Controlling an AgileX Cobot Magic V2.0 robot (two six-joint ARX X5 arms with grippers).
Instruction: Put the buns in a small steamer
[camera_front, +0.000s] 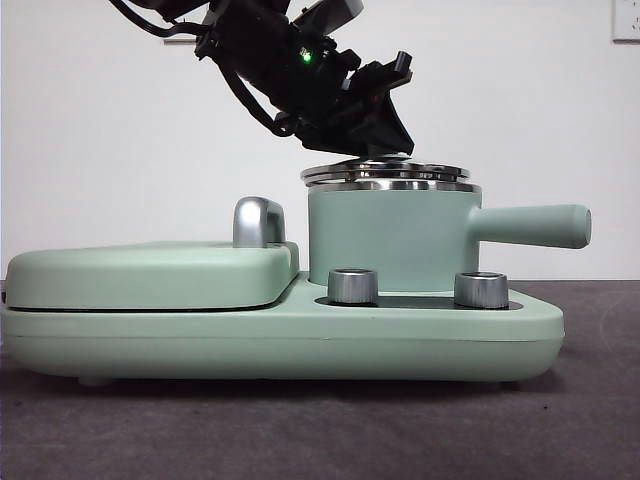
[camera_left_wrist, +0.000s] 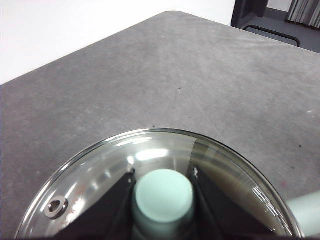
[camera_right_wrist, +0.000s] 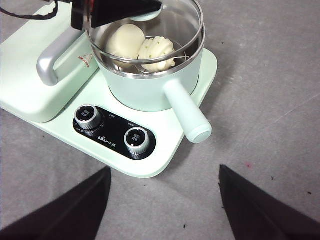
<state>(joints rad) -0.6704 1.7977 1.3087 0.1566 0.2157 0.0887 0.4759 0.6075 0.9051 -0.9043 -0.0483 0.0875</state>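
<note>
Two cream-white buns lie inside the small steamer (camera_right_wrist: 150, 90): a smooth one (camera_right_wrist: 125, 41) and a ridged one (camera_right_wrist: 156, 51) beside it. In the front view the mint-green steamer (camera_front: 390, 240) hides them. My left gripper (camera_left_wrist: 163, 172) is shut on the green knob (camera_left_wrist: 162, 197) of the glass lid (camera_left_wrist: 100, 175). It holds the lid (camera_front: 385, 171) slightly tilted just over the steel rim. From above, the left gripper (camera_right_wrist: 120, 10) is a dark shape across the pot's far side. My right gripper (camera_right_wrist: 165, 169) hangs open and empty over the table, in front of the base.
The steamer stands on a mint-green cooker base (camera_front: 530, 325) with two steel dials (camera_front: 352, 286) (camera_front: 481, 290). Its long handle (camera_front: 530, 226) sticks out to the right. A flat griddle lid (camera_front: 150, 275) with a chrome handle (camera_front: 258, 222) fills the left half.
</note>
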